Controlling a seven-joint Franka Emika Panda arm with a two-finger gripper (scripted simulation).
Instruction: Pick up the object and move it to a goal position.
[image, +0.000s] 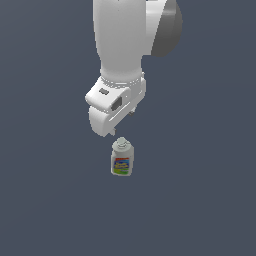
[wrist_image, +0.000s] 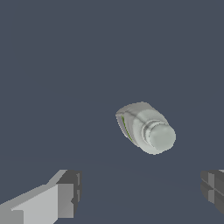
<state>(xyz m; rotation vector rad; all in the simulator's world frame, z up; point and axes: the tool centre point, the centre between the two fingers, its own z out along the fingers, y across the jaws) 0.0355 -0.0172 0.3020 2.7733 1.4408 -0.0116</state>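
Observation:
The object is a small white bottle (image: 122, 159) with a round white cap and a blue, red, yellow and green label. It stands upright on the dark grey floor (image: 200, 200). My gripper (image: 118, 118) hangs above and a little behind it, and its fingertips are mostly hidden by the white hand in the exterior view. In the wrist view I look down on the bottle (wrist_image: 146, 127) cap first. My gripper (wrist_image: 140, 190) is open, with one finger (wrist_image: 65, 192) and the other finger (wrist_image: 213, 186) wide apart. Nothing is between them, and the bottle sits off the line joining them.
The plain dark grey floor (wrist_image: 65, 65) runs to every edge of both views. The white arm (image: 125, 35) rises from the hand to the exterior view's top edge.

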